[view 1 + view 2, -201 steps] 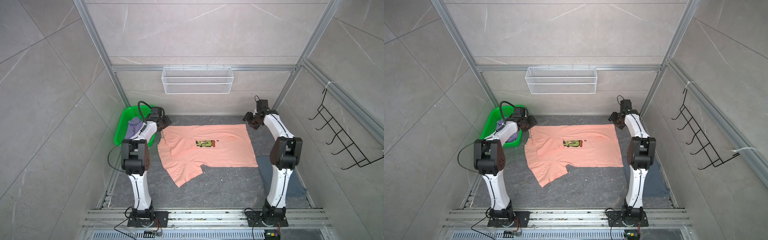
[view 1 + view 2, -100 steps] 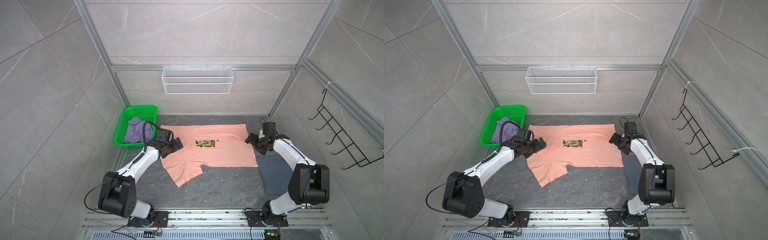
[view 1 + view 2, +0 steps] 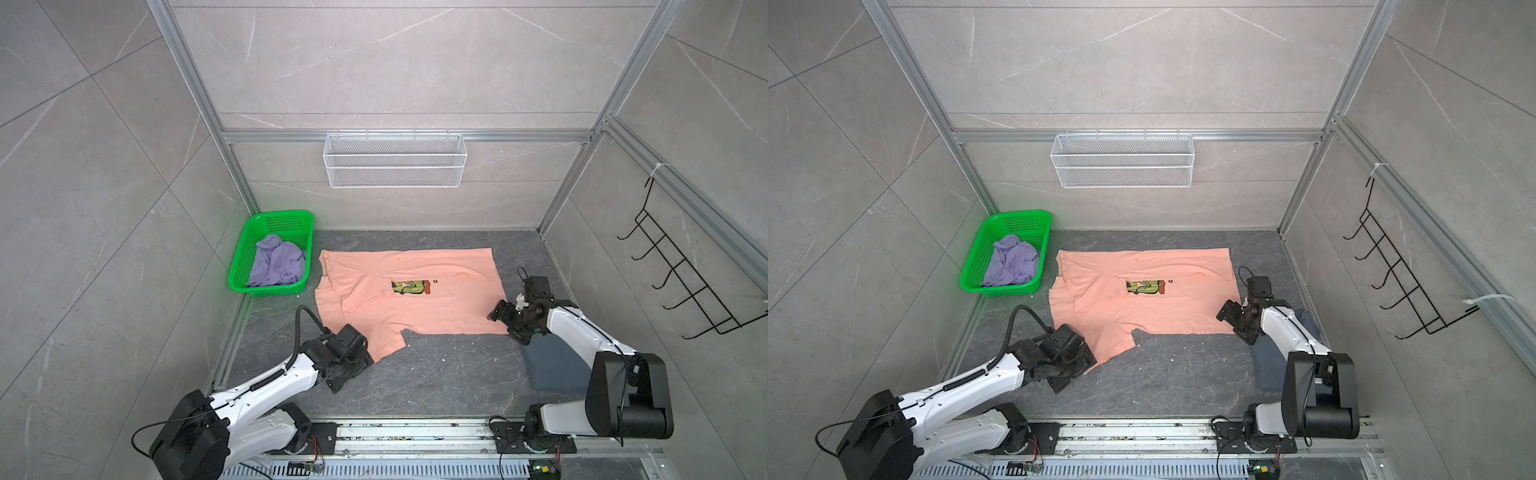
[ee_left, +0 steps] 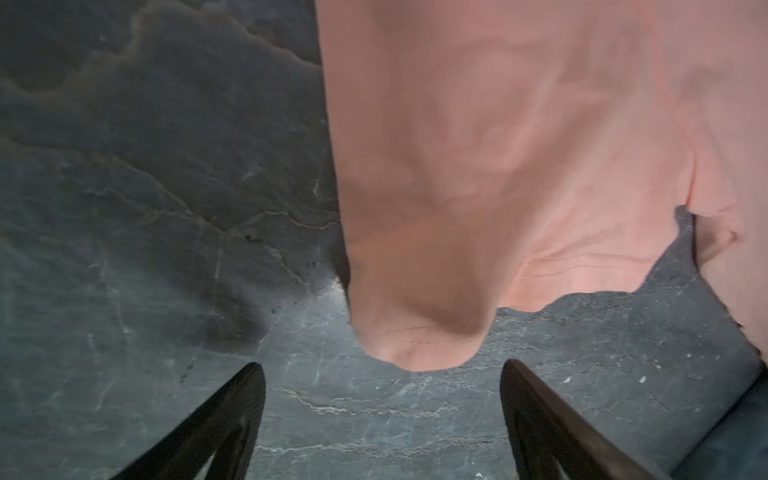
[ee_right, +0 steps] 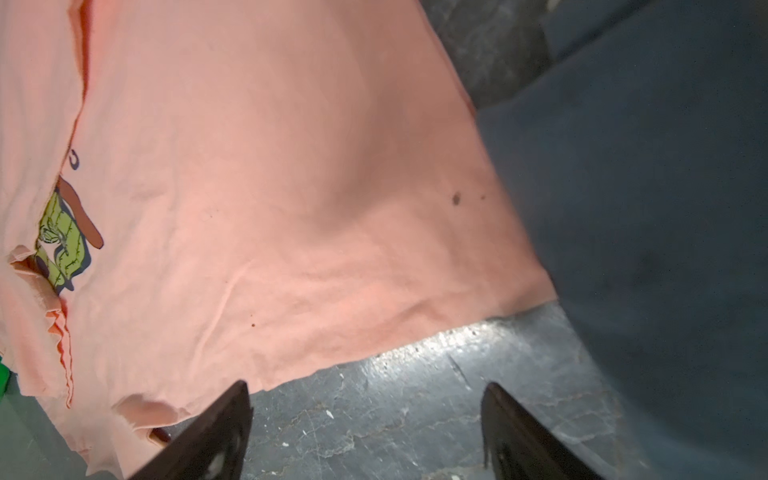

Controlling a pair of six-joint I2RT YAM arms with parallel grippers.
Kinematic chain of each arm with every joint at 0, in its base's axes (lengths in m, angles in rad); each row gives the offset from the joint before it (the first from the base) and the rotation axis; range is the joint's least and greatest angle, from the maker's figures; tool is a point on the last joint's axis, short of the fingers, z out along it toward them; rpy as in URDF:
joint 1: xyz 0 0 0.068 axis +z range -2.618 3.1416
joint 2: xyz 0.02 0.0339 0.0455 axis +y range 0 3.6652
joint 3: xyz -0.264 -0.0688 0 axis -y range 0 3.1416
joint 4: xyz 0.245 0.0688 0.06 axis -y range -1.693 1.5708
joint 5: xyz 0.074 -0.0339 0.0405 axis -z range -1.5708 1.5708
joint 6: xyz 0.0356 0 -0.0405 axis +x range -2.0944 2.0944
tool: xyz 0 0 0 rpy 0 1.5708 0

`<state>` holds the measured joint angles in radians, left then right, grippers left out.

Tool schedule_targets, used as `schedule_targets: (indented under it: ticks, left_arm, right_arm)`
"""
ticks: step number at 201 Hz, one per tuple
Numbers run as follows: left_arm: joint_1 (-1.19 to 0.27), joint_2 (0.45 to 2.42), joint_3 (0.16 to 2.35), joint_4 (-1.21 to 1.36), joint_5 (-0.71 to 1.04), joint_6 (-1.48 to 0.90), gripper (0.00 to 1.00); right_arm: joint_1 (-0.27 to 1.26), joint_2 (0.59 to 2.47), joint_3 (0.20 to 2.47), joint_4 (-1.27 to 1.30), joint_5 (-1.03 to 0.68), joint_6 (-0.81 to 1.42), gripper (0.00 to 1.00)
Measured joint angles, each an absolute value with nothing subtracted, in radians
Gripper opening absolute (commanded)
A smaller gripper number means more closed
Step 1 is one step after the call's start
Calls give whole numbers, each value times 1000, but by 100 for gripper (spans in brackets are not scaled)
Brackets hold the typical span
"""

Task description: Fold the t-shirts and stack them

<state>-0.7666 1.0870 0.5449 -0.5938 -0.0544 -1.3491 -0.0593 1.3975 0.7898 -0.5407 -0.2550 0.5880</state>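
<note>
Peach-pink t-shirt (image 3: pixel 415 309), spread flat on desk (image 3: pixel 436 374); yellow-green chest print (image 3: pixel 409 287), lettering unreadable. Lavender t-shirt (image 3: pixel 276 262) crumpled in green basket (image 3: pixel 286 215), far left. Slate blue-grey t-shirt (image 3: pixel 548 365) near right, beside peach hem. Left claw (image 4: pixel 382 370) spread, empty, at near sleeve; right claw (image 5: pixel 365 390) spread, empty, at hem corner.

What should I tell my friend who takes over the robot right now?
Left claw: open, empty, just short of the near sleeve of the peach shirt.
Right claw: open, empty, at that shirt's near right corner.
The peach shirt lies spread on the table, unfolded.
Lavender shirt is crumpled in the green basket.
Blue-grey shirt lies flat on the right, seemingly folded.
Left to do: fold peach and lavender, stack all three.
</note>
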Motion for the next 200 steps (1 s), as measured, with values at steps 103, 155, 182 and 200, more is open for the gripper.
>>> schedule_targets:
  ticks: [103,155,182,200]
  left_arm:
    - [-797,1140,523,-555,-122,-1462,65]
    - [-796,1230,556,-508,-102,-1447,54]
    - [-796,1273,580,-500,-102,-1440,41]
    - [-796,1288,590,-501,-102,-1440,35]
  right_arm:
    - [-94,1353,763,-520,-258,610,86]
    - [-139,1353,785,-527,-258,593,86]
    - [-184,1353,785,-542,-264,569,86]
    - [-217,1353,785,-554,-277,553,86]
